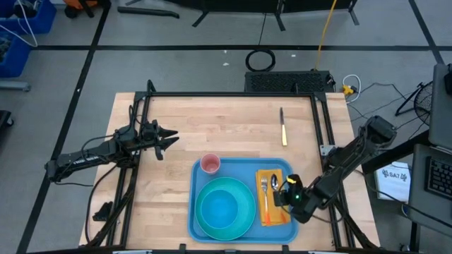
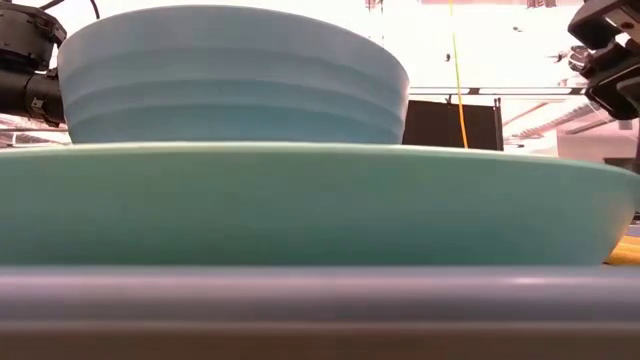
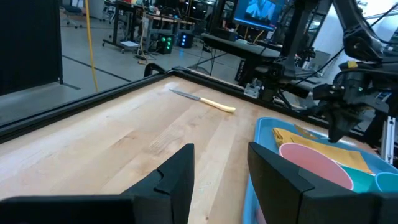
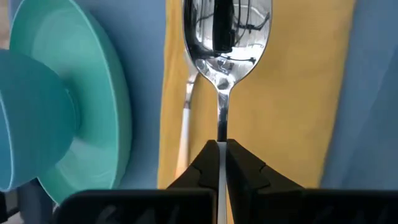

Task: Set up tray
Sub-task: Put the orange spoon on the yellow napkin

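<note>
The light-blue tray (image 1: 201, 176) lies at the table's near middle. It holds a teal plate (image 1: 244, 212) with a teal bowl (image 1: 217, 207) on it, a pink cup (image 1: 210, 164) and a yellow napkin (image 1: 271, 212). A fork (image 1: 264, 188) and a spoon (image 1: 275, 182) are over the napkin. My right gripper (image 1: 284, 194) is above the napkin's right part, shut on the spoon (image 4: 227, 31). My left gripper (image 1: 171, 138) hovers open over the table's left part, left of the cup (image 3: 311, 165). A yellow-handled knife (image 1: 282, 128) lies flat on the far right wood. My right gripper (image 4: 222, 144) pinches the spoon's thin handle (image 4: 222, 127), a little behind the bowl, between its two fingertips (image 4: 208, 165). The fingers reach across the handle, coming from the table's right side. Whether the spoon rests on the napkin (image 4: 292, 93) or hangs just above it, I cannot tell.
The low view is filled by the tray's rim (image 2: 320, 300), the plate (image 2: 300, 200) and the bowl (image 2: 230, 80). A black frame (image 1: 233, 94) borders the table. Bare wood lies between my left gripper and the knife (image 3: 202, 99).
</note>
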